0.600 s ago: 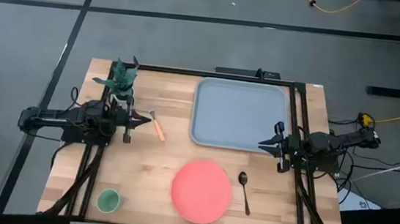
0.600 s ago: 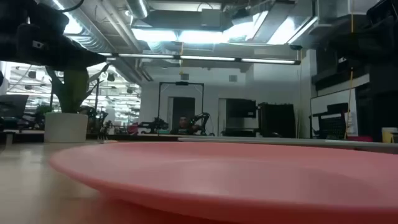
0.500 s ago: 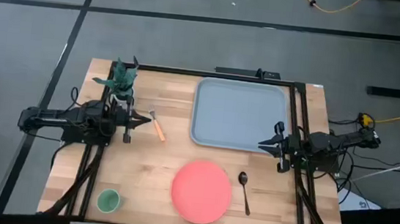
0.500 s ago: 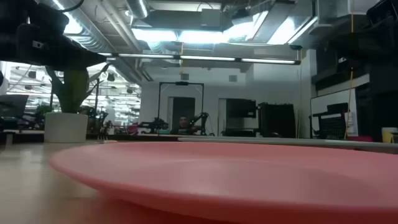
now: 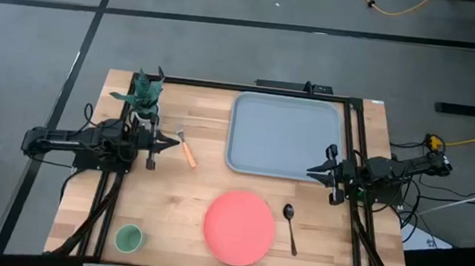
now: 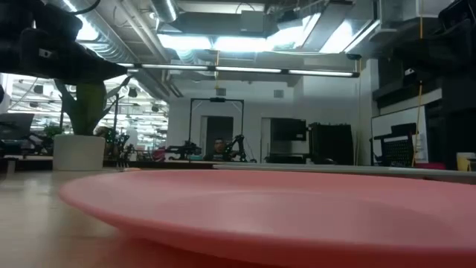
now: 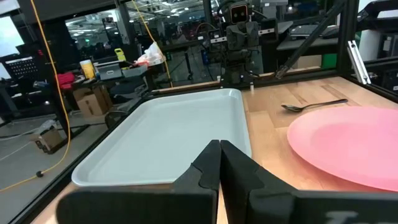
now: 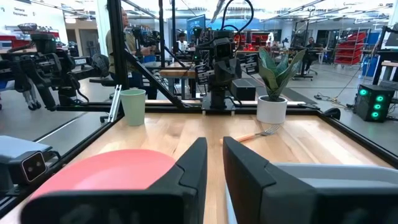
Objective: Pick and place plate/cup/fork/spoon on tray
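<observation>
The left gripper (image 5: 167, 146) waits over the left side of the table with its fingers (image 7: 219, 163) pressed together and nothing between them. Closest to it, just in front of its tips, lies the fork (image 5: 185, 148), with the orange handle pointing toward the table's near edge and the metal tines toward the far edge. It looks light and stiff, and it lies flat on the wood, so I think the best hold is across the handle, where it is thicker and probably less slippery than the tines. Beyond the fork, across the table, is the tray (image 5: 284, 136), and it holds nothing. The right gripper (image 5: 313, 169) rests at the tray's near right corner, with only a narrow gap between its fingers (image 8: 194, 163), and it holds nothing as well. On the near side of this gripper lie the spoon (image 5: 290, 226) and, just beside it, the plate (image 5: 239, 227). The spoon is slim and metal, so it may slide; its handle seems the best place to pinch. The plate is wide, stiff and low, so I judge that it must be taken by the rim. The cup (image 5: 128, 239) stands upright near the table's front left corner, far from both grippers. It looks light, and its wall is easy to pinch.
</observation>
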